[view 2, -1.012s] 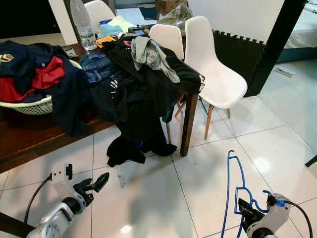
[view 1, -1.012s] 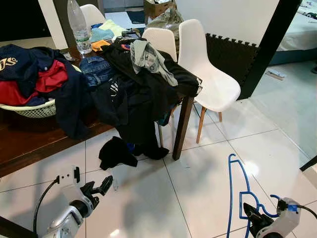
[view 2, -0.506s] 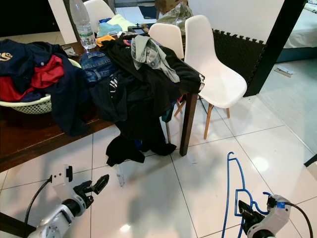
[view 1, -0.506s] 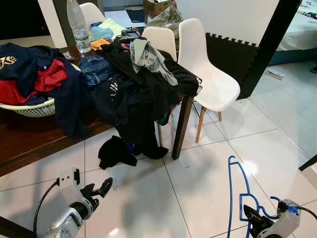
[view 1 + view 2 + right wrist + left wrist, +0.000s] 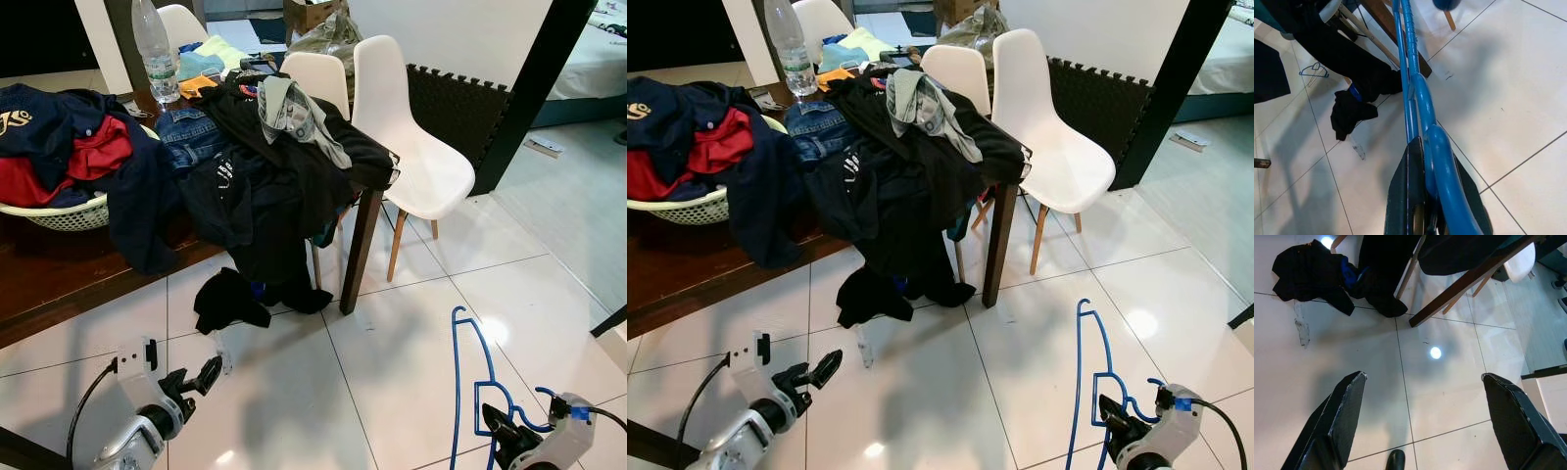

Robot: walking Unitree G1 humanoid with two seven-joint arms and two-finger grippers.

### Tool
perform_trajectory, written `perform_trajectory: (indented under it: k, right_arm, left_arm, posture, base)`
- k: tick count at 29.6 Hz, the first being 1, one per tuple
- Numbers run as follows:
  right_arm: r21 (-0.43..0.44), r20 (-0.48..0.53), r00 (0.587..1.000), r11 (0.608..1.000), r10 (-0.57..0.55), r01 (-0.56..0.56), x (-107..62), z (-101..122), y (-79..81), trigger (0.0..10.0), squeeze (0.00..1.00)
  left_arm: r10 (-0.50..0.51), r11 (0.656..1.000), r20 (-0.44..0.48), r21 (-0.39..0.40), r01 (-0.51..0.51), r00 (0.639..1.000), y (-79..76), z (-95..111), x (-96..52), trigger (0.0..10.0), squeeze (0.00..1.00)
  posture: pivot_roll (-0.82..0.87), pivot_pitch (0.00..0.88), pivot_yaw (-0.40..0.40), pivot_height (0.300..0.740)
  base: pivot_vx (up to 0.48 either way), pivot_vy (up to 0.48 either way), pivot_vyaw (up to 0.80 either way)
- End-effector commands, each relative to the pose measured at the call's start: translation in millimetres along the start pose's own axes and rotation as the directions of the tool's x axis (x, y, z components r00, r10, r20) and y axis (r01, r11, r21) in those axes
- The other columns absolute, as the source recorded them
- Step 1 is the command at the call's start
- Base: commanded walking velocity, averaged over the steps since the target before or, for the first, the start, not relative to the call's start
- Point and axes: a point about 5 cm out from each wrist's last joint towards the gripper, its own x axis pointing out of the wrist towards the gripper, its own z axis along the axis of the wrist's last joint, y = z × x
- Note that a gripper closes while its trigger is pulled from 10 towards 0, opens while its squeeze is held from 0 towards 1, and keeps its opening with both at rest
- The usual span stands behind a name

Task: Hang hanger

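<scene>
The blue hanger (image 5: 477, 384) is standing upright over the white tiled floor (image 5: 392, 362) at lower right, its lower part pinched between the closed fingers of the right gripper (image 5: 498, 428) and running off frame. The left gripper (image 5: 199, 375) is hovering low at left, spread wide and holding nothing. White print on the dark clothes (image 5: 257, 166) draping the table (image 5: 59, 274) is staying illegible.

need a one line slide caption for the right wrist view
Right hand shut on the blue hanger, held above white floor tiles.
</scene>
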Motion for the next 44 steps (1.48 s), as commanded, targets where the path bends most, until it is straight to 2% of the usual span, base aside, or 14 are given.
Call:
perform_trajectory:
  k: [1, 17, 44]
  right_arm:
    - [0.020, -0.007, 1.000, 1.000, -0.011, 0.012, -4.7, -2.9, -3.6, 10.0, 0.00]
    - [0.019, -0.017, 1.000, 1.000, -0.005, 0.005, -4.5, -3.3, -4.7, 10.0, 0.00]
    - [0.016, -0.009, 1.000, 1.000, -0.007, 0.007, 1.7, 0.0, -1.8, 10.0, 0.00]
  left_arm:
    - [0.017, 1.000, -0.016, 0.011, -0.016, 1.000, 7.0, -2.7, -4.8, 10.0, 0.00]
    - [0.006, 1.000, -0.032, 0.009, -0.006, 0.999, 8.1, -7.5, -3.8, 10.0, 0.00]
    - [-0.003, 1.000, -0.021, 0.018, 0.004, 1.000, 3.9, -4.0, 3.4, 10.0, 0.00]
  posture:
    - [0.08, 0.148, -0.024, 0.740]
    - [0.08, 0.129, -0.024, 0.740]
    - [0.08, 0.109, -0.026, 0.740]
  base:
    - [0.000, 0.000, 0.00]
    - [0.000, 0.000, 0.00]
    - [0.000, 0.000, 0.00]
